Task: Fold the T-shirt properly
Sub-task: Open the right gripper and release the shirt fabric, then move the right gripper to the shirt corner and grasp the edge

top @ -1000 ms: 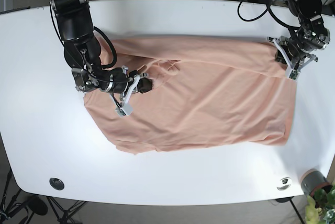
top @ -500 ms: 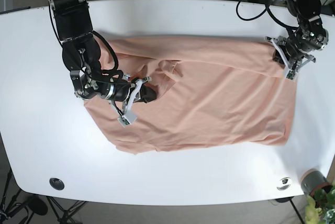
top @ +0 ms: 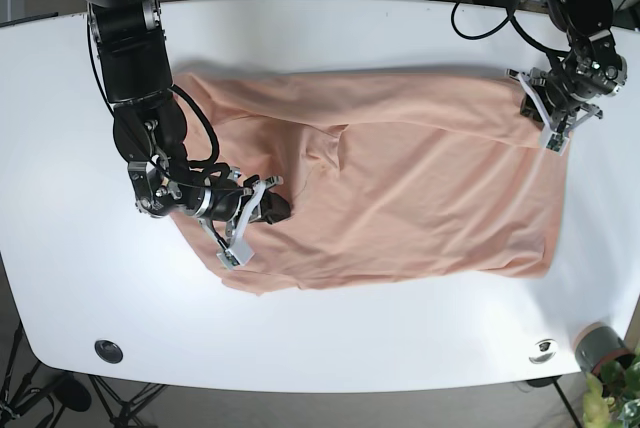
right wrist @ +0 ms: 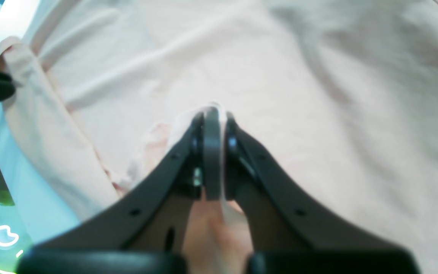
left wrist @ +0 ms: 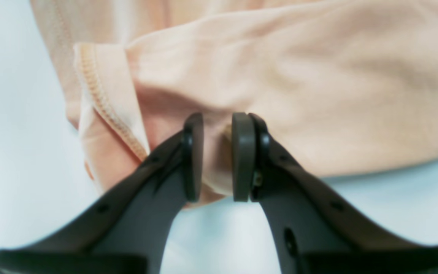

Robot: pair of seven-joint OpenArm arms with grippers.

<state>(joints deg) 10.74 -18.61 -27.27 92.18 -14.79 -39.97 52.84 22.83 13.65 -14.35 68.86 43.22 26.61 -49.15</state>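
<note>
My arms (top: 138, 78) are black with looping cables; my grippers have dark grey fingers (left wrist: 193, 152) and white brackets.

Count, base view:
- 1 peach-pink cotton T-shirt (top: 400, 188), spread over centre of table.
- 1 white rectangular table (top: 60, 148).
- 2 black robot arms: one far left, one far right.
- 2 grippers: right gripper (top: 262, 210) left of centre, left gripper (top: 553, 116) far right.
- 1 grey cylindrical pot (top: 597, 346), near right corner.
- 1 round black grommet (top: 108, 351), near left.
</note>
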